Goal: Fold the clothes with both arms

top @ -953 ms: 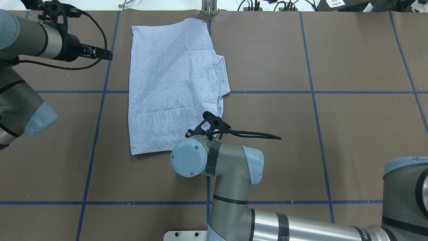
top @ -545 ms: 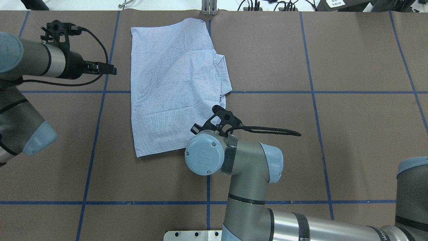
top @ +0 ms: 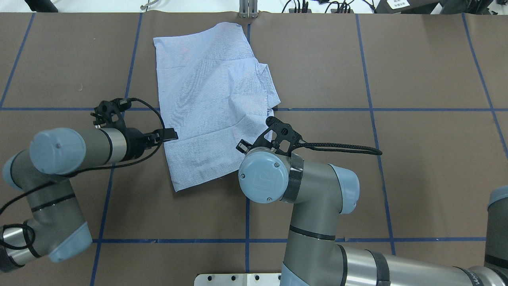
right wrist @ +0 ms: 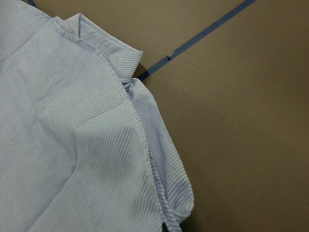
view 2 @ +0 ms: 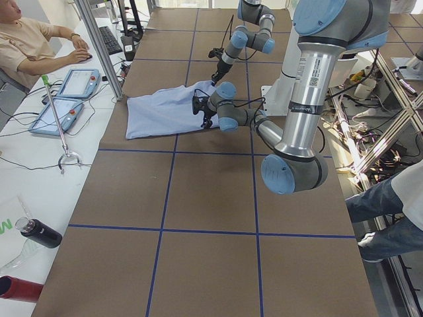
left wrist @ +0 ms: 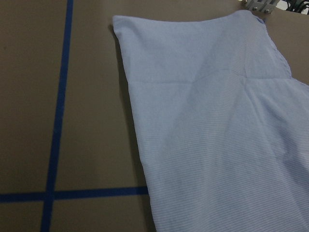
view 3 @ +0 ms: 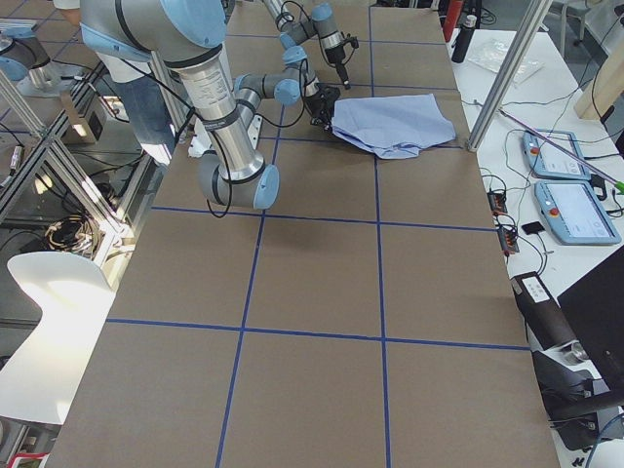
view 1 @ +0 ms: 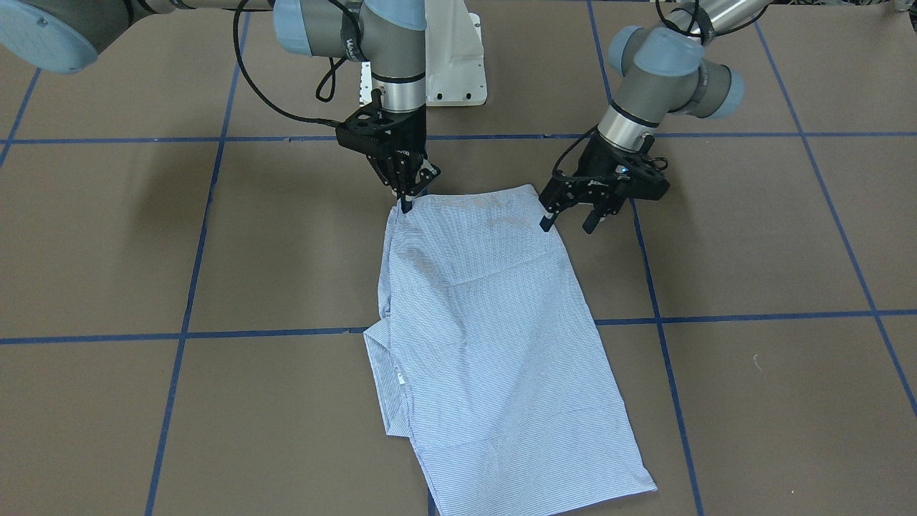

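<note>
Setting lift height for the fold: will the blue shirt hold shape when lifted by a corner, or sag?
Likely sags: the shirt lies limp, with soft creases. Probably light: thin fabric puckers near the right end effector.

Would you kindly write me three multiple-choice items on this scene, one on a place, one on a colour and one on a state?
1. Where is the right gripper?
A) at the corner of the shirt nearest the robot
B) on the collar
C) well clear of the cloth

2. What colour is the tape on the table?
A) red
B) blue
C) yellow

3. How is the left gripper?
A) shut on a sleeve
B) open
C) out of view

Answers:
1 A: in the front-facing view it is closed on that corner.
2 B: blue lines cross the brown table.
3 B: its jaws stand apart beside the shirt's other near corner.
</note>
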Controlling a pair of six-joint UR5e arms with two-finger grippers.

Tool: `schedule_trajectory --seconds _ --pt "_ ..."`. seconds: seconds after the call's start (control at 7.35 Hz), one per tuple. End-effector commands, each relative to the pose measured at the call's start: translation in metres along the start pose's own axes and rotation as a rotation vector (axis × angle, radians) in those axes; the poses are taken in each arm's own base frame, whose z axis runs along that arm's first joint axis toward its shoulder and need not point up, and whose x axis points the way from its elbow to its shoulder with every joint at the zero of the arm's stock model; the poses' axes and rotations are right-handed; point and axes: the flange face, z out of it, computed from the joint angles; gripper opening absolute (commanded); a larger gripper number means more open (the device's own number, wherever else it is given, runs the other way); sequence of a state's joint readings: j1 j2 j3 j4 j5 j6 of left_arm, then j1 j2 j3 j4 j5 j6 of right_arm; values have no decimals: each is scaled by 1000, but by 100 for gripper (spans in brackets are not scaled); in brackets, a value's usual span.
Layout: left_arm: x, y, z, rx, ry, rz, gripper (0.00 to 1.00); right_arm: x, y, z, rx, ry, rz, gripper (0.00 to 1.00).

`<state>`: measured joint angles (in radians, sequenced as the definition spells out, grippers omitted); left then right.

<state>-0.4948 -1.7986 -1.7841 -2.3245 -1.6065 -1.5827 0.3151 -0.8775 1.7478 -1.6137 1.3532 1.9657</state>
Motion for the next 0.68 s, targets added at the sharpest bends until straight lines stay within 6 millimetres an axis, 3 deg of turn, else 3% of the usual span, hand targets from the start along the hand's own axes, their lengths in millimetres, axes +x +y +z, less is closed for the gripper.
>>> schedule_trajectory --seconds 0.0,0.54 --pt "9 60 7 -26 11 -151 87 5 -3 1 5 2 -1 0" --pt "8 96 12 -82 -3 -151 81 10 -4 3 7 7 -2 0"
